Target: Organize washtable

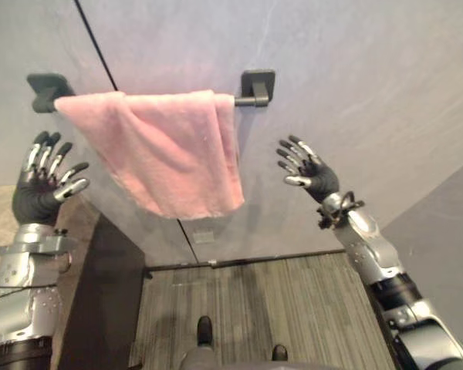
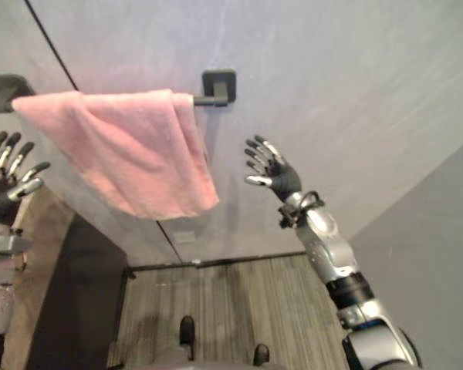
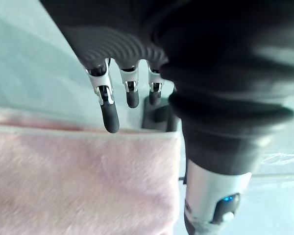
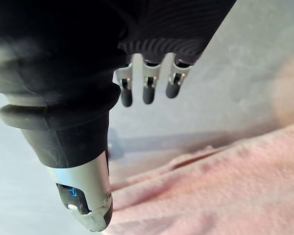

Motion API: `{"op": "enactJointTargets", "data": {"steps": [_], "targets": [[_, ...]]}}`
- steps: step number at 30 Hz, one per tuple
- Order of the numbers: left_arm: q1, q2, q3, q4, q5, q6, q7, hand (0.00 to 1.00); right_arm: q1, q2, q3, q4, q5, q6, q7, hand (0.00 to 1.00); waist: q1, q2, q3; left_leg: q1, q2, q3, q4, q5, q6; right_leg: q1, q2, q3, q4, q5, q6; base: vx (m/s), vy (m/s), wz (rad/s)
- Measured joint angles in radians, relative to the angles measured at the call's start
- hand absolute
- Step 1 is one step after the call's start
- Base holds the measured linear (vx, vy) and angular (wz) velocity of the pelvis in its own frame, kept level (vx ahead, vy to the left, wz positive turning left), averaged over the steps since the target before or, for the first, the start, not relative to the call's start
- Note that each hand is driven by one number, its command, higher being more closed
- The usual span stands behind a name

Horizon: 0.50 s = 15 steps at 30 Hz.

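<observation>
Left hand [image 1: 42, 189] is up at the left side of my view, palm toward the wall, its fingers [image 3: 109, 115] straight and spread, holding nothing. It hangs just beside the left end of the pink towel [image 1: 170, 150] without touching it; from my left wrist, the longest dark fingertip overlaps the towel's top edge in view.

My right hand [image 1: 312, 173] is raised on the other side, to the right of the towel and apart from it. Its fingers [image 4: 148, 90] are relaxed, only slightly bent, and empty. From my right wrist, the towel's folds lie below the fingertips, not in contact.

The towel is draped over a black towel bar [image 1: 245, 100], which is fixed to the grey wall [image 1: 355, 77] by two square black brackets. The cloth covers most of the bar, from the left bracket [image 1: 48, 89] nearly to the right bracket [image 1: 257, 86]. It hangs unevenly, bunched in folds, with its lowest corner toward the right. A thin dark seam runs slantwise down the wall behind it.

Below the wall is a grey striped floor [image 1: 278, 308], and a dark panel [image 1: 100, 293] stands at the lower left under my left arm.
</observation>
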Motion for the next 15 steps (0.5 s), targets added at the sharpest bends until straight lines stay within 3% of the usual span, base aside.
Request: {"op": "enactJointTargets", "data": {"steps": [5, 10, 15], "targets": [[0.059, -0.103, 0.155, -0.001, 0.009, -0.011, 0.047, 0.00, 0.172, 0.015, -0.220, -0.053, 0.001, -0.006, -0.009, 0.00, -0.001, 0.009, -0.038, 0.006, -0.008, -0.028, 0.000, 0.000, 0.000, 0.016, -0.008, -0.026, 0.010, -0.024, -0.003, 0.01, 0.001, 0.16], [0.122, -0.226, 0.314, 0.000, 0.020, -0.033, 0.113, 0.00, 0.325, 0.098, -0.409, -0.070, -0.003, -0.016, -0.055, 0.00, -0.003, 0.021, -0.067, 0.013, -0.014, -0.035, 0.000, -0.005, -0.003, 0.031, -0.012, -0.043, 0.012, -0.030, 0.001, 0.01, 0.003, 0.09], [0.177, -0.351, 0.363, 0.028, 0.025, -0.048, 0.174, 0.00, 0.417, 0.200, -0.556, -0.074, -0.027, -0.024, -0.116, 0.00, -0.008, 0.032, -0.081, 0.028, -0.016, -0.037, 0.000, -0.009, 0.001, 0.046, -0.014, -0.048, 0.017, -0.041, 0.007, -0.01, 0.000, 0.05]]}}
